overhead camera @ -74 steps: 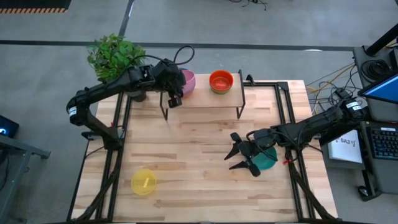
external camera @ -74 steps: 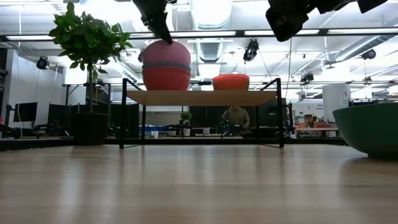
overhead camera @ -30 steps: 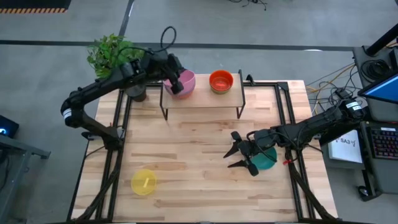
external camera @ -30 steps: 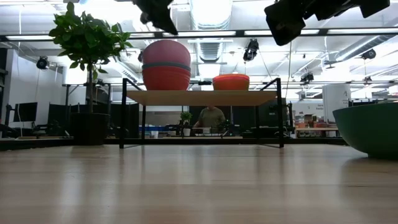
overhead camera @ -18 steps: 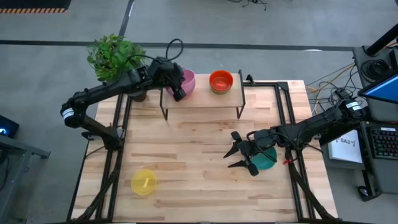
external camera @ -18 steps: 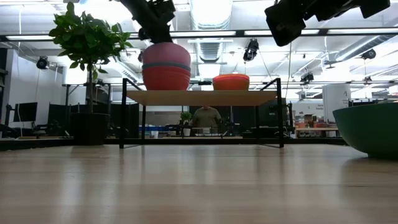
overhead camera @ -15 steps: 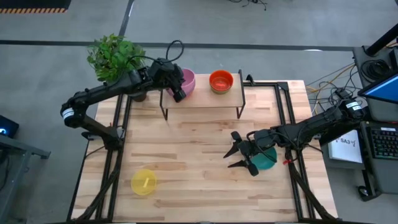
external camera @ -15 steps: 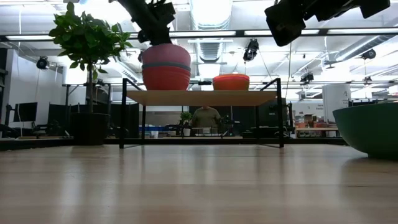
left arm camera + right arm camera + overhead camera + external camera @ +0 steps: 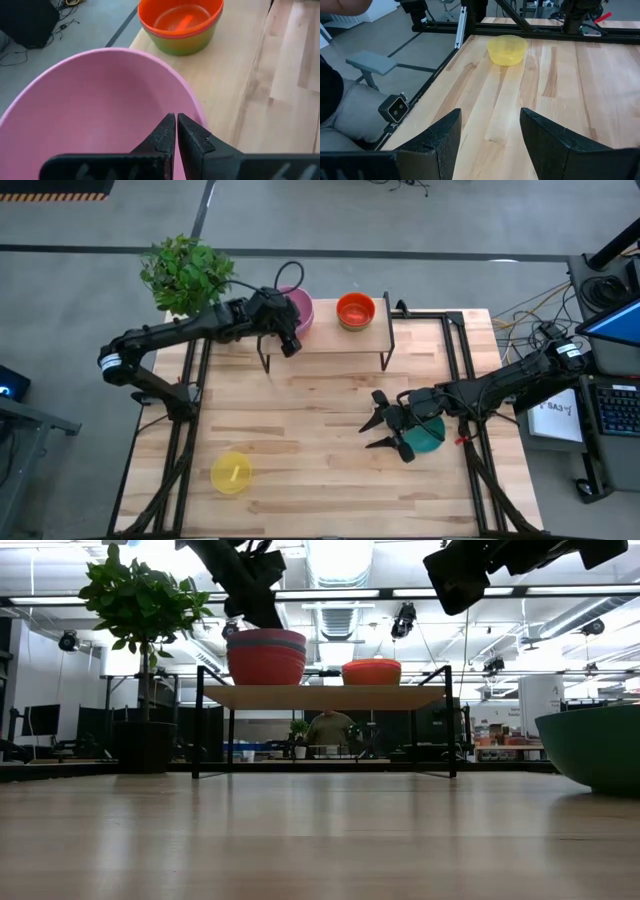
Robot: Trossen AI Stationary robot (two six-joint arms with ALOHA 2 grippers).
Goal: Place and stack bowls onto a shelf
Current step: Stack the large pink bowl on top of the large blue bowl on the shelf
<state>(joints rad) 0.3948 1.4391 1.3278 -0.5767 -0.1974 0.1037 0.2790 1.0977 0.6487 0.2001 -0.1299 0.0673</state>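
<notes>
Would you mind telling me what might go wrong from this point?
The left end effector is shut at the pink bowl's rim; pulling away could drag the stack off the shelf edge. The right end effector hangs open beside the teal bowl and may nudge it.

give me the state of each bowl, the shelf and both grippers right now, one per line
pink bowl: upright, nested on the stack at the shelf's left end
orange bowl: upright, nested in a green bowl on the shelf
teal bowl: on the table, not shelved
yellow bowl: upright on the table, not shelved
shelf: standing, two stacks on it
left gripper: shut, over the pink bowl
right gripper: open, empty, beside the teal bowl
</notes>
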